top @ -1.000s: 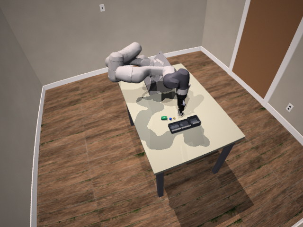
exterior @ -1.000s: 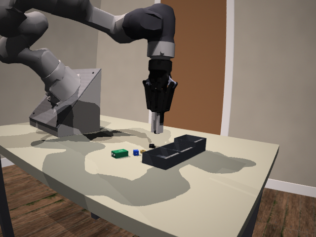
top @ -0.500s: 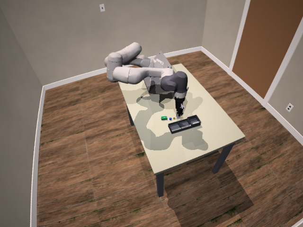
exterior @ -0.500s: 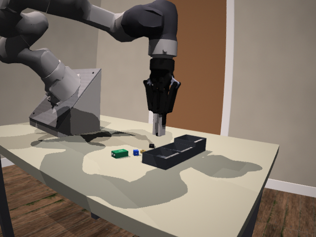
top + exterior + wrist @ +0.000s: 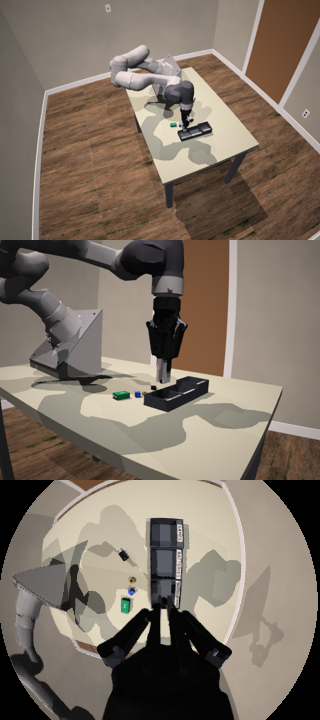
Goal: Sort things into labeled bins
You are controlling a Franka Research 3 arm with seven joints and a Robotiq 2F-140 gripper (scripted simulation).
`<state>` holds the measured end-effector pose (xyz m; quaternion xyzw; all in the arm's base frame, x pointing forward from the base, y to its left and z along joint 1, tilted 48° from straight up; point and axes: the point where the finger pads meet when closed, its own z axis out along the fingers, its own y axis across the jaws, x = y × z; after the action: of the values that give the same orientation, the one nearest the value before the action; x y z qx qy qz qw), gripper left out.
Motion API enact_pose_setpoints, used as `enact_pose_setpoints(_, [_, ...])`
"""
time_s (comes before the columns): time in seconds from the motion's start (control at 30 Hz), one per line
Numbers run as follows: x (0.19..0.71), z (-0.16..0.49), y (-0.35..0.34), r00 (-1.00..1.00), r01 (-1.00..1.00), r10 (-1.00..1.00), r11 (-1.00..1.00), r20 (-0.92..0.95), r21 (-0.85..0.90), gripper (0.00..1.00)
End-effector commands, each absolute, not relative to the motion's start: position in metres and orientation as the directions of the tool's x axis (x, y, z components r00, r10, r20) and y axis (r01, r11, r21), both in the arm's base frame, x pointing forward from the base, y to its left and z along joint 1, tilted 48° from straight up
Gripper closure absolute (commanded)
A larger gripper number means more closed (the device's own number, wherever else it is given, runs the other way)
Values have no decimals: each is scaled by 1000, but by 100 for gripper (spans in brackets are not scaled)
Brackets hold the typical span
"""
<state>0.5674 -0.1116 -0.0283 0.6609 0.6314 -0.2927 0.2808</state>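
Note:
A black bin (image 5: 191, 136) (image 5: 158, 404) (image 5: 165, 548) with three compartments and small white labels, too small to read, stands mid-table. My gripper (image 5: 184, 128) (image 5: 162, 380) (image 5: 164, 600) hangs a little above the bin's end compartment nearest the loose things. Its fingers are nearly closed, and whether anything is pinched at the tips is hard to make out. On the table beside the bin lie a green box (image 5: 173, 125) (image 5: 120, 395) (image 5: 125, 605), a blue cube (image 5: 180, 125) (image 5: 137, 394) (image 5: 131, 592), a tan ring (image 5: 144, 392) (image 5: 132, 580) and a small black part (image 5: 153, 387) (image 5: 123, 555).
The arm's grey wedge-shaped base mount (image 5: 168, 68) (image 5: 74, 353) stands at the back of the table. The table edges (image 5: 206, 167) (image 5: 180, 472) lie well away from the bin. A wood floor surrounds the table.

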Motion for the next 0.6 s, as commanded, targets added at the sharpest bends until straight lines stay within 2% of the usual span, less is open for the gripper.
enact_pose_setpoints(0.0, [567,-29,-110,-20,999,673,-14,-739,-40,93])
enact_pose_setpoints(0.57, [565,-31,-108,-20,999,673,-14,-739,-40,93])
